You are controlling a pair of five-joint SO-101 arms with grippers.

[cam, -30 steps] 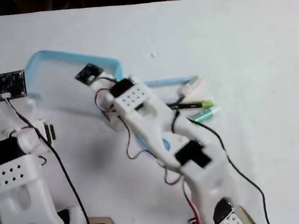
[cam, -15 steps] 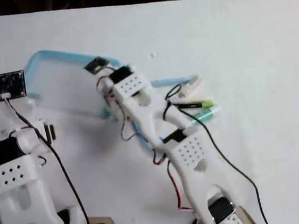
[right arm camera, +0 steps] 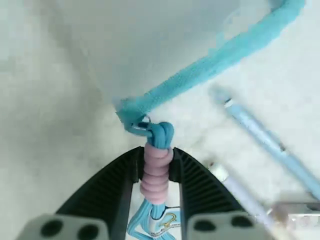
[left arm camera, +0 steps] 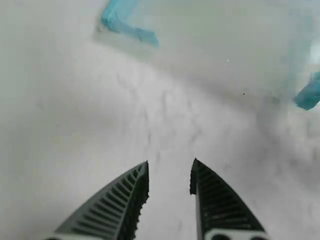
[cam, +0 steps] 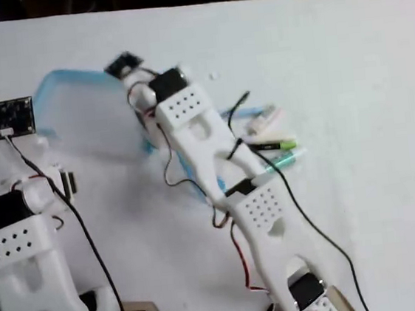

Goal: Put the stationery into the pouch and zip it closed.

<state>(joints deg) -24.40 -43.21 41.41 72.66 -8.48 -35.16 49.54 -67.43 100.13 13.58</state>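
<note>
Up close, the right gripper (right arm camera: 155, 152) pinches the pink zip pull (right arm camera: 154, 180) at the blue edge of the pouch (cam: 81, 120). From high up, the pens (cam: 274, 148) lie beside the pouch on the table (cam: 346, 59). The left gripper (left arm camera: 168, 167) hangs a little open above the table.

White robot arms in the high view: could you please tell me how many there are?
2. One white robot arm stands beside the blue-edged clear pouch; the second white arm extends over that pouch, next to the loose pens.

I see pouch (cam: 86, 127) frosted plastic, edging woven blue cloth | zip pull (right arm camera: 156, 172) pink, ridged, rubbery | right tool (right arm camera: 155, 154) matt black ribbed plastic | worktop (cam: 347, 74) matt white
</note>
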